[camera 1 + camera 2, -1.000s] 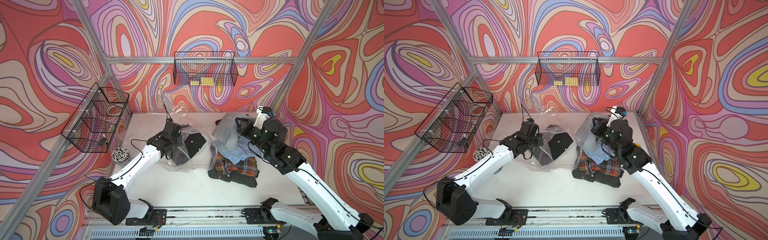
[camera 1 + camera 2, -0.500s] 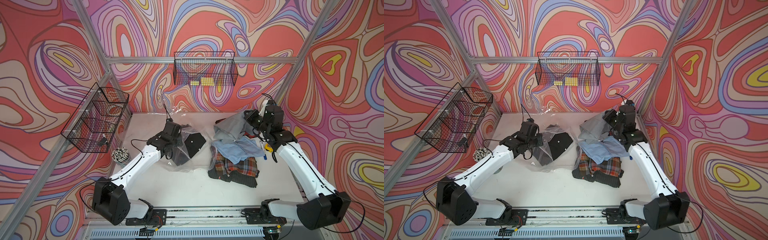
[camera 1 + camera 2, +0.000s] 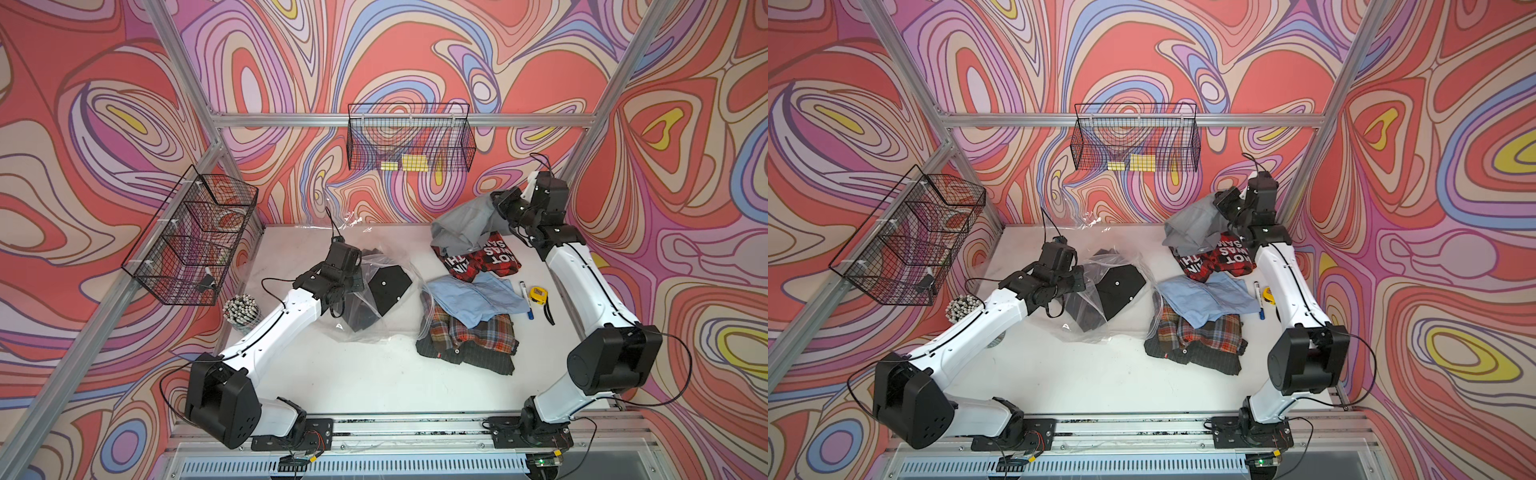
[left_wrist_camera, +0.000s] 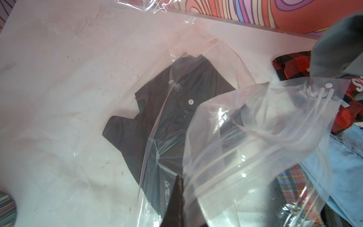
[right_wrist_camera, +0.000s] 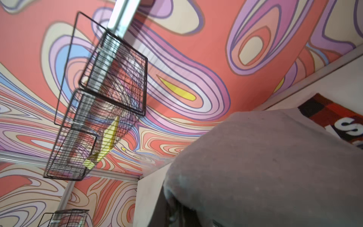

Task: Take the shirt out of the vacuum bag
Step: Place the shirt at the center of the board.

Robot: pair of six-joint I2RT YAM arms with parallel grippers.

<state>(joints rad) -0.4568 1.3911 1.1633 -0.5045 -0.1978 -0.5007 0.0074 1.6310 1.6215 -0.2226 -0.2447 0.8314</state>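
Down at the left gripper [image 4: 178, 183], the jaws are pinched fully together on a fold of the vacuum bag [image 4: 255, 149]. You can see the clear plastic creasing right at the tip in the left wrist view. The bag lies crumpled on the white table [image 3: 353, 374], left of centre, with the black shirt [image 4: 167, 110] folded inside it, one white button showing through. The zip strip runs across the flap nearest the wrist camera.

Over on the other side, the right gripper [image 3: 496, 202] is up off the table near the back right corner. It's closed tight on a grey garment [image 3: 461, 226] that droops onto a red-and-black printed top [image 3: 482, 259]. Nearer the front sit a light-blue shirt [image 3: 473, 297] on a plaid shirt [image 3: 469, 336], with a marker [image 3: 525, 299] and a yellow tape measure [image 3: 539, 294] just beside them.
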